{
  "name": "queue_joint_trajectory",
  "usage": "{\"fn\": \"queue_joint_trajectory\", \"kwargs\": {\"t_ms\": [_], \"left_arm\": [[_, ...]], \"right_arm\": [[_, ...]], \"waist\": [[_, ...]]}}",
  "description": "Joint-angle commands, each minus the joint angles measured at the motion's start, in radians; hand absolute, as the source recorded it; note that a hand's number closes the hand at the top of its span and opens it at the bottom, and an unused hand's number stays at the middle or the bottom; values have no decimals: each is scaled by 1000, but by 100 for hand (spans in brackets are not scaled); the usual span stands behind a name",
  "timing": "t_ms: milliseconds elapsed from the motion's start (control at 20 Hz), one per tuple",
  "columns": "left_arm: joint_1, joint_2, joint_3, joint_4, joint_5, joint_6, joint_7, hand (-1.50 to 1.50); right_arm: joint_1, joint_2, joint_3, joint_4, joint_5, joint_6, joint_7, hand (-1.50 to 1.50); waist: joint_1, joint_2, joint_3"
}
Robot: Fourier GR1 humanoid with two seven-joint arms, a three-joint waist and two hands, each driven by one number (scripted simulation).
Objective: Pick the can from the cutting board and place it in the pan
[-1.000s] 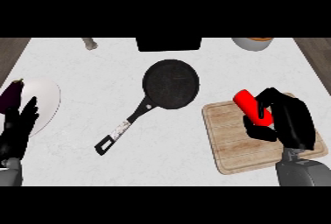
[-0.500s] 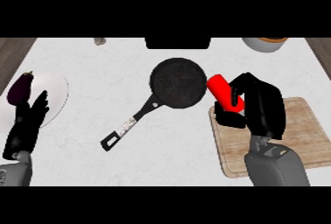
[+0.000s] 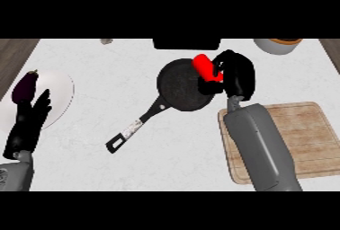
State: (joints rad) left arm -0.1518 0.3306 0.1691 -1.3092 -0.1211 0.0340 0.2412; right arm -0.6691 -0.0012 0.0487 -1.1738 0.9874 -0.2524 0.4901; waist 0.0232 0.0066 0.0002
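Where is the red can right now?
In the head view the red can is held in the right hand over the right rim of the pan, off the cutting board.

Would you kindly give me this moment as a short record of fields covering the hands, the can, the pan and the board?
pan: black, mid-counter, handle pointing lower left
can: red, tilted, held over the pan's right edge
right hand: curled round the can
cutting board: wooden, lower right, partly hidden by the right forearm
left hand: open, resting at lower left
plate: white, far left, holding an eggplant
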Motion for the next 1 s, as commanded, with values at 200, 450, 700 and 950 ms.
{"fn": "queue_joint_trajectory", "kwargs": {"t_ms": [200,450,700,950], "left_arm": [[-25,1,-8,-6,-2,-21,0,0],[-71,-18,-20,31,-29,9,6,0],[-90,-31,-36,25,-19,-12,9,0],[-82,-55,-61,15,-31,-8,-2,0]], "right_arm": [[-269,1,-88,540,-104,-218,-111,150],[-316,1,-93,725,-225,-297,-251,150],[-319,1,-197,792,-366,-302,-373,-150],[-336,1,-205,865,-452,-316,-471,-150]], "waist": [[32,11,1],[52,20,1],[76,34,3],[106,40,4]]}}
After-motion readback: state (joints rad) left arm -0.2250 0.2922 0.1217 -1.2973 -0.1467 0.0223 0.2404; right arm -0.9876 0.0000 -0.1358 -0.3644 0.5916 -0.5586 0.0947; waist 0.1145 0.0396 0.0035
